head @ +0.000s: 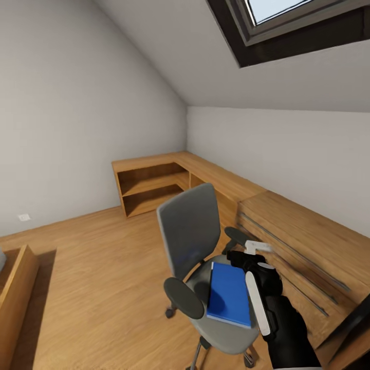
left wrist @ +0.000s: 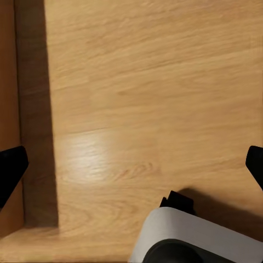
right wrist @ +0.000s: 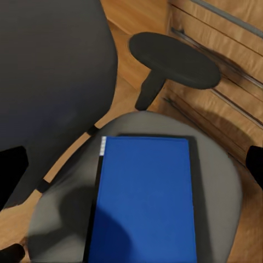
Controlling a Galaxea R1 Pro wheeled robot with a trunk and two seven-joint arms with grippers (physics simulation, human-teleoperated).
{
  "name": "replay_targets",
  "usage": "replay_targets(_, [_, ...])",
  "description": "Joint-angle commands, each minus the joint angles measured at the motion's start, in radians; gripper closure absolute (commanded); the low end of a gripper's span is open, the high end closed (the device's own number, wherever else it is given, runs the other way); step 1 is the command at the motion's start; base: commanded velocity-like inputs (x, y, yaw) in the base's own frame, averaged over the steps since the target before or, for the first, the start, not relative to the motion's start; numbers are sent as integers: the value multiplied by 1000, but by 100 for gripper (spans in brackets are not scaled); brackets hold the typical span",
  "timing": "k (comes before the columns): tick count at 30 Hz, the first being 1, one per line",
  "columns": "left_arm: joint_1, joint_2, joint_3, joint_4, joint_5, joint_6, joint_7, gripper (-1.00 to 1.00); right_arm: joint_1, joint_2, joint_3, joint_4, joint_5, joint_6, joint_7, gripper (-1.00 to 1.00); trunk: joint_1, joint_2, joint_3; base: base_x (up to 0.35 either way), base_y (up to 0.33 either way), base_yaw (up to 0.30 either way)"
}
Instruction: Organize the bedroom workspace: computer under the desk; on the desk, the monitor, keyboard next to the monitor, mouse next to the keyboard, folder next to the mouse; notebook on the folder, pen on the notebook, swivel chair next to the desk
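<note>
The swivel chair (head: pixel 205 267) stands on the wood floor, with its grey back (right wrist: pixel 49 82) upright and a black armrest (right wrist: pixel 175 60) on each side. A bright blue folder (head: pixel 229 294) lies flat on its grey seat (right wrist: pixel 219 164). My right gripper (head: pixel 245 255) hovers open well above the seat, over the folder's far end beside the right armrest. In the right wrist view the folder (right wrist: pixel 145 197) lies below the right gripper (right wrist: pixel 131 167), whose black fingertips (right wrist: pixel 11 170) stand wide apart. My left gripper (left wrist: pixel 131 164) is open over bare floor, holding nothing.
A light oak chest of drawers (head: pixel 298 246) stands close on the chair's right. A low oak shelf unit (head: pixel 154 187) runs along the back corner under the sloped ceiling. A wooden furniture edge (head: pixel 15 293) sits at the lower left. Open floor (head: pixel 103 257) lies left of the chair.
</note>
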Motion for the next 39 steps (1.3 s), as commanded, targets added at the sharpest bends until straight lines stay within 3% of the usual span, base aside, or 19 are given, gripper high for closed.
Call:
replay_targets(1, [0,1,-8,-2,9,-3,7,-100,-1,0,0,-1,-8,4,-7,-100,0,-1,-1,0,0,279])
replay_targets(19, [0,1,-8,-2,11,-3,5,-100,-1,-4,0,-1,-8,3,-5,-100,0,-1,-7,0,0,259])
replay_targets(32, [0,0,-8,-10,11,-9,4,-100,-1,-8,0,6,-3,3,-2,-100,0,-1,-8,0,0,33])
replay_targets(39, [0,0,-9,-55,11,-74,4,-100,0,-10,0,7,-3,3,-2,-100,0,-1,-8,0,0,2])
